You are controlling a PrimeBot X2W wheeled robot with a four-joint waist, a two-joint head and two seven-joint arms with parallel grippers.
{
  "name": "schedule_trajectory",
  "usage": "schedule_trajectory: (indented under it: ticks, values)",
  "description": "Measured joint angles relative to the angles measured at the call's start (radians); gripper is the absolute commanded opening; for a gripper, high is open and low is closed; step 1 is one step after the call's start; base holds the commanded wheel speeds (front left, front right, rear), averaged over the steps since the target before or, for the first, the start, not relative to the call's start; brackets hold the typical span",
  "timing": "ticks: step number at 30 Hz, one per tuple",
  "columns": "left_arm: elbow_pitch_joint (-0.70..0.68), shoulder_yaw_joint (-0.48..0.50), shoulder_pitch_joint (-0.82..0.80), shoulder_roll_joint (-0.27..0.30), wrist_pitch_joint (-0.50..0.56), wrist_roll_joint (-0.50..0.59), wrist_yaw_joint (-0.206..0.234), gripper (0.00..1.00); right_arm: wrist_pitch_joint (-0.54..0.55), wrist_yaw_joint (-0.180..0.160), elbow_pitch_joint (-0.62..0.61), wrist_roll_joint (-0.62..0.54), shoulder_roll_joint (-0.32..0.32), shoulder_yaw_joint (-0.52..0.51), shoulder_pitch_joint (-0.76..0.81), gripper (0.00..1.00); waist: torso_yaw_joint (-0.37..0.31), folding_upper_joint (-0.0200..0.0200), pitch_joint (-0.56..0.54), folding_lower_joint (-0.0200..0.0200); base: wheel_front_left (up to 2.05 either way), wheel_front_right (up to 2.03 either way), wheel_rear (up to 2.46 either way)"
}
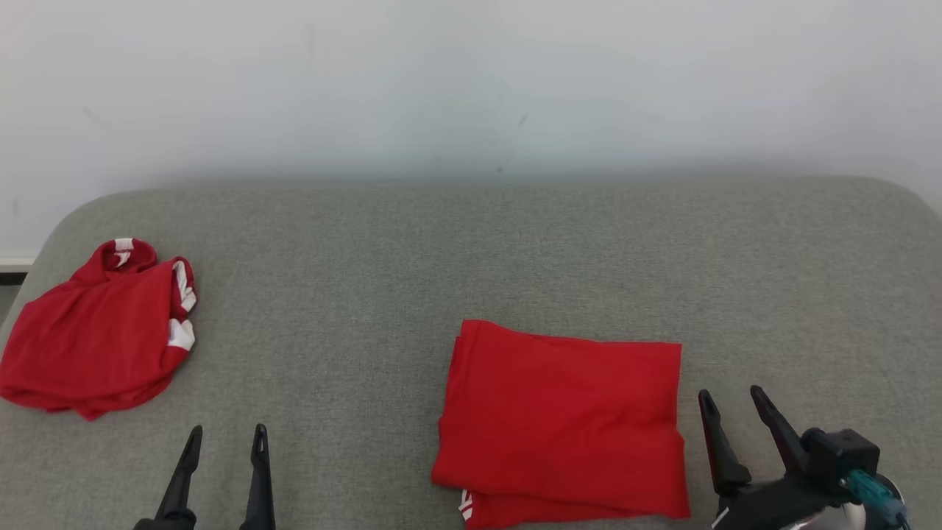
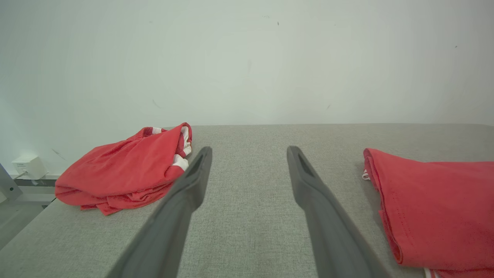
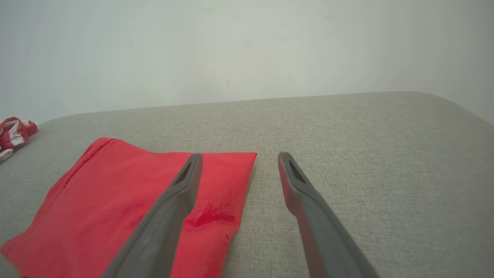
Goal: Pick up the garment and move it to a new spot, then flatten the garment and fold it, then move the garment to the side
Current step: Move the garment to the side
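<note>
Head view: the folded garment [image 1: 563,419] lies as a neat red rectangle at the near edge of the grey-clothed counter [image 1: 471,250], right of the middle, with a white-striped hem peeping out beneath it. A red heap [image 1: 96,338] with white trim sits at the left edge, well apart. The left tool [image 1: 227,430] hovers open and empty over bare counter between the two. The right tool [image 1: 732,394] is open and empty just beside the garment's right edge. Folding looks finished, so the step in hand is probably the last one, moving the garment aside. That calls for a grip through all the layers, likely one tool at each side edge, so the fold holds.

Left wrist view: the left tool's [image 2: 250,150] spread fingers frame bare counter. The heap [image 2: 127,170] lies to their left by the counter's left edge. The garment's [image 2: 436,204] layered left edge lies to their right, and this tool would have to cross over to reach it.

Right wrist view: one finger of the right tool [image 3: 240,156] overlaps the garment left of its far right corner, though contact cannot be told. The counter's [image 3: 366,162] right side and far right corner are bare, which is the best room for the move. The left edge is taken, and the near edge is close.
</note>
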Motion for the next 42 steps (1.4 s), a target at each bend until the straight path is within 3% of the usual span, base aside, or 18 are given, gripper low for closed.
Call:
schedule_trajectory:
  ticks: [17, 27, 29, 35, 42]
  values:
    - [0.014, -0.035, -0.056, -0.003, 0.0, -0.008, 0.009, 1.0, 0.056, 0.0, 0.392, 0.016, 0.028, 0.041, -0.214, 1.0, 0.071, 0.0, 0.069, 0.0001, 0.0, 0.0, 0.0]
    - [0.016, -0.024, -0.06, -0.004, 0.0, -0.008, 0.012, 1.0, 0.024, -0.003, 0.484, 0.079, 0.067, 0.101, -0.238, 0.98, 0.069, 0.0, 0.086, 0.0, 0.0, 0.0, 0.0]
    - [0.018, -0.025, -0.061, -0.004, 0.0, -0.008, 0.012, 1.0, 0.023, -0.004, 0.485, 0.099, 0.072, 0.125, -0.238, 0.0, 0.064, 0.0, 0.091, 0.0, 0.0, 0.0, 0.0]
    - [0.019, -0.027, -0.081, -0.004, 0.0, -0.007, 0.012, 1.0, 0.01, -0.001, 0.488, 0.126, 0.063, 0.169, -0.261, 0.0, 0.057, 0.0, 0.111, 0.0, 0.0, 0.0, 0.0]
    - [0.014, -0.03, -0.113, -0.004, 0.0, -0.005, 0.008, 1.0, 0.003, 0.0, 0.472, 0.115, -0.035, 0.249, -0.359, 0.0, 0.045, 0.0001, 0.153, 0.0001, 0.0, 0.0, 0.0]
